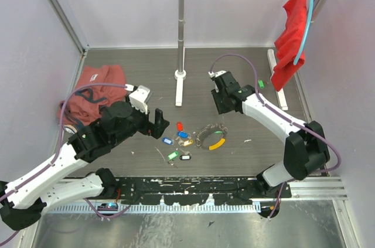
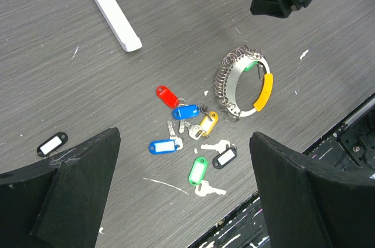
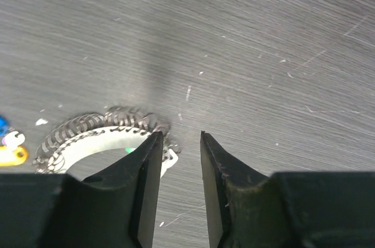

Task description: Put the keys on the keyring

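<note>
right hand (image 3: pixel 181 138) slightly spread, empty | keyring (image 3: pixel 96 124) just left of its tips | left hand (image 2: pixel 184 142) wide over keys (image 2: pixel 185 111) | imo: pinch coil squarely

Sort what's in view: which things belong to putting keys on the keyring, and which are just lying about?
Belongs to the job:
- keys, tagged, lying loose in a cluster
- keyring, beside them

Just lying about:
- crumpled red cloth
- hanging red cloth
- white rack

The keys (image 2: pixel 186 111) show red, blue, green, black and gold; the keyring (image 2: pixel 224 84) is silvery with a yellow-orange arc; the desk (image 2: pixel 176 37) is dark grey woodgrain.
</note>
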You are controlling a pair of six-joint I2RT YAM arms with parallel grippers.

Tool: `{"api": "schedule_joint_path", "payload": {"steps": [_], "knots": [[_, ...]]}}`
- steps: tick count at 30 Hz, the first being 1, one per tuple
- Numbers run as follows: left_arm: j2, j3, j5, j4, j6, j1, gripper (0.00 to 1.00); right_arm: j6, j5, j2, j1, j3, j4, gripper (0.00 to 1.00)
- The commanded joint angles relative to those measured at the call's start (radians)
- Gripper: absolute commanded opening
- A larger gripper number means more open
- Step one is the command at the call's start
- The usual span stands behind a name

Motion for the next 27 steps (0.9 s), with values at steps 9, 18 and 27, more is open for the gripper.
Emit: {"api": "schedule_joint_path", "payload": {"steps": [9, 18, 27], "knots": [[0.040, -0.033, 0.026, 0.040, -0.049, 0.031, 0.98, 0.124, -0.151, -0.281, -0.017, -0.215, 0.117, 0.49], [0.057, -0.035, 0.054, 0.051, -0.041, 0.040, 0.98, 0.226, -0.175, -0.255, -0.039, -0.298, 0.116, 0.40], [0.053, -0.044, 0.065, 0.055, -0.041, 0.050, 0.98, 0.161, -0.198, -0.135, -0.039, -0.253, 0.092, 0.31]]}}
